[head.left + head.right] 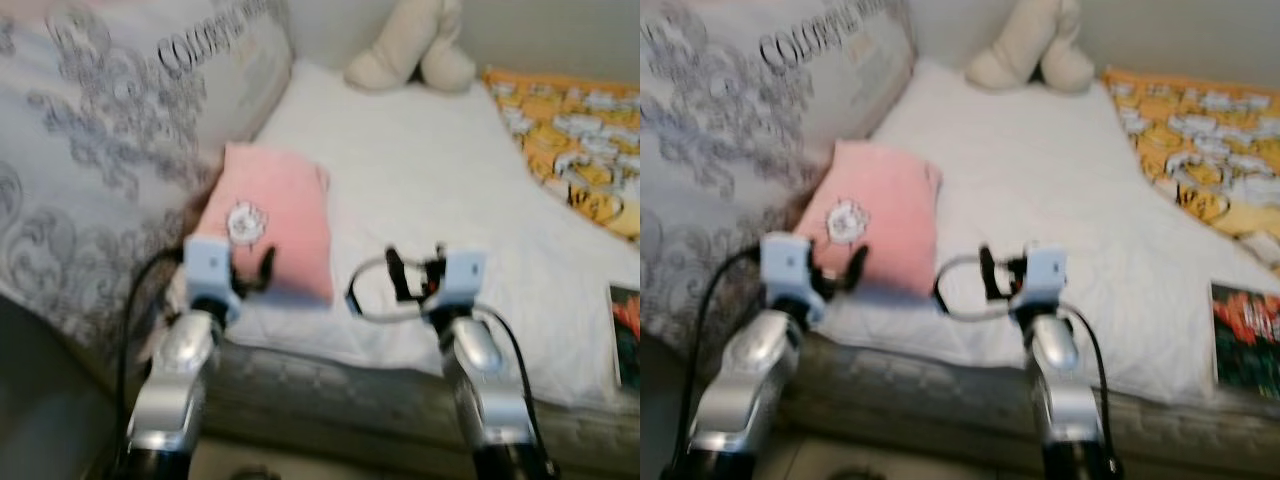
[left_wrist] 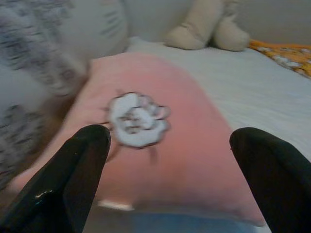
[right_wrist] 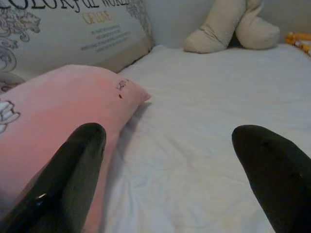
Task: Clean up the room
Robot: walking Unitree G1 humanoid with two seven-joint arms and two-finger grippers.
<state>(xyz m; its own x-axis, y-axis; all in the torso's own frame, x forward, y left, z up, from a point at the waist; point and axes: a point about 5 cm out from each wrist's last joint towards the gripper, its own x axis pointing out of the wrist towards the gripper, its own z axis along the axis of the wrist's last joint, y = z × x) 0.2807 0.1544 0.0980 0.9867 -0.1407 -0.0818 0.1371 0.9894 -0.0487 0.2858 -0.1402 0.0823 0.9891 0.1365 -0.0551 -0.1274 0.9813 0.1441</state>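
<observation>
A pink pillow [image 1: 275, 225] with a white flower patch [image 2: 137, 119] lies on the white bed sheet [image 1: 430, 190], near the bed's front edge on the left. My left gripper [image 1: 252, 272] is open at the pillow's near end, fingers pointing at it. In the left wrist view the pink pillow [image 2: 160, 145] sits between the two black fingers [image 2: 73, 179]. My right gripper [image 1: 415, 272] is open over the sheet just right of the pillow, with nothing between its fingers [image 3: 68, 184]. The pillow [image 3: 58, 126] lies beside it.
A large grey patterned cushion [image 1: 110, 130] leans at the left. A beige plush toy [image 1: 415, 45] sits at the bed's far end. An orange patterned blanket [image 1: 580, 140] covers the right side. A book [image 1: 1245, 340] lies at the right front edge.
</observation>
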